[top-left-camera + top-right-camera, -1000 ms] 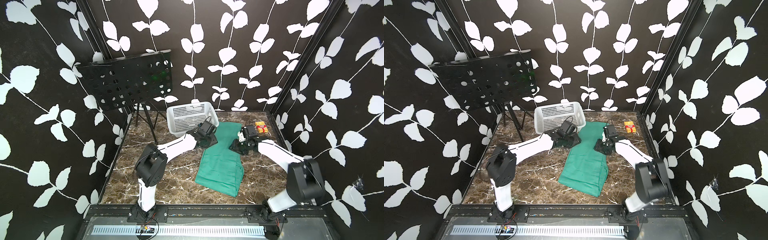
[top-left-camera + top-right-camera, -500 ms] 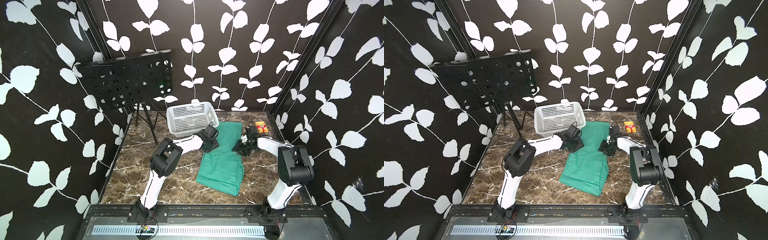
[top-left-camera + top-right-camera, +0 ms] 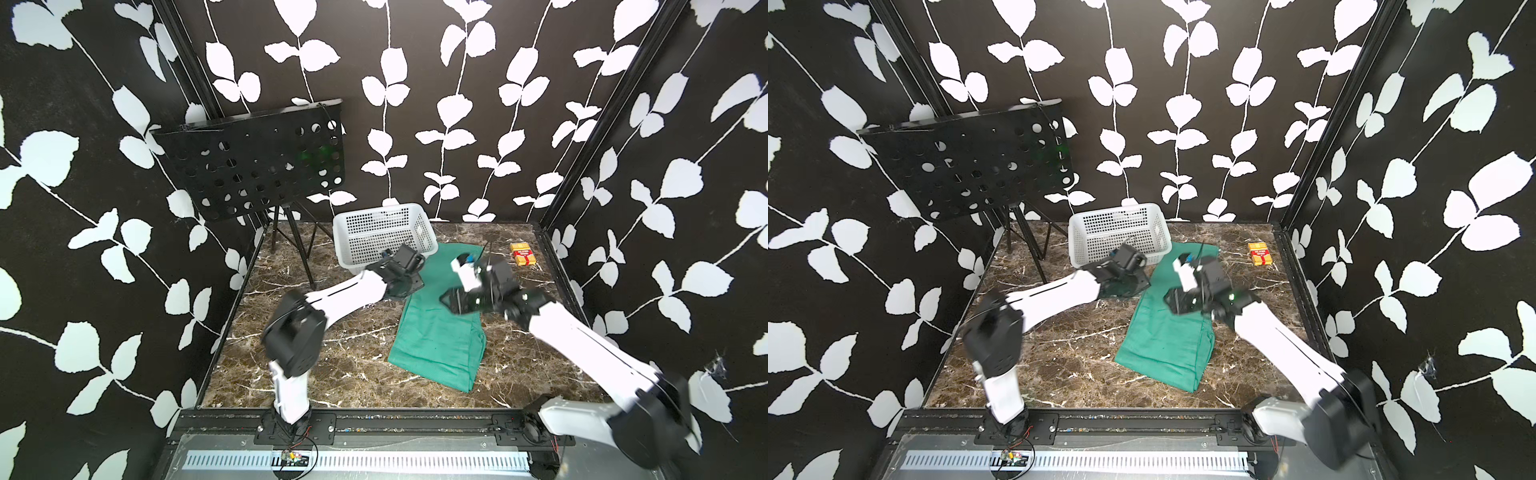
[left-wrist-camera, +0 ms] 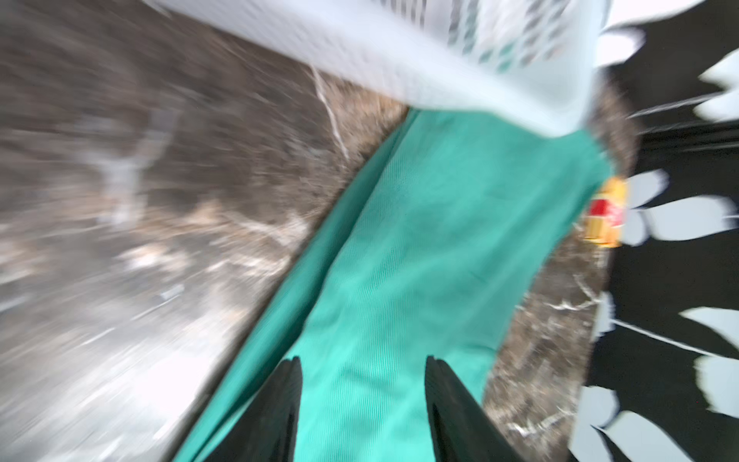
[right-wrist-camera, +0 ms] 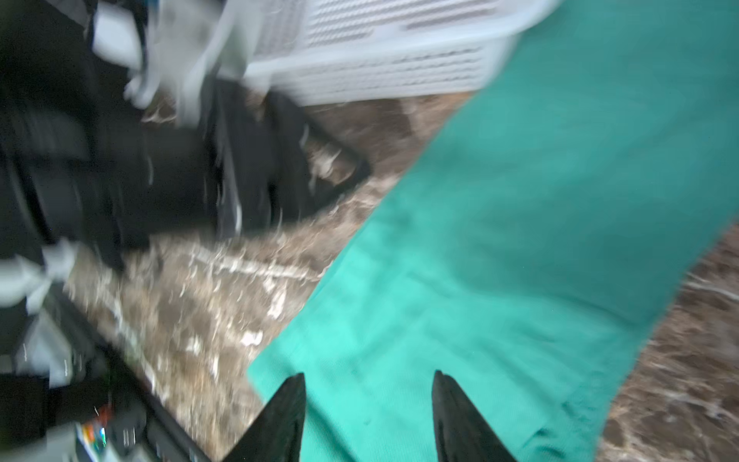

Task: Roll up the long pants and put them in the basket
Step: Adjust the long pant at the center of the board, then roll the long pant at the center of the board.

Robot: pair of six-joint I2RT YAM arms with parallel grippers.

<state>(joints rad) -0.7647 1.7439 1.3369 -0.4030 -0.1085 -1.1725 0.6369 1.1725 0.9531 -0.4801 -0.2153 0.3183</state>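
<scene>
Long pants (image 3: 436,332) lie flat on the marble worktop (image 3: 332,357), legs together as one long strip. The far end is just beside the white basket (image 3: 370,249); the near end points toward the front edge. Left arm (image 3: 345,295) reaches to the strip's edge by the basket. Left jaws stand apart over the cloth, gripping nothing; the wrist view is blurred. Right arm (image 3: 582,345) reaches over the strip's upper middle. Right jaws also stand apart above the cloth, holding nothing. Small yellow-red box (image 3: 523,253) sits at the back, apart from the pants. Black perforated music stand (image 3: 257,162) is back left.
</scene>
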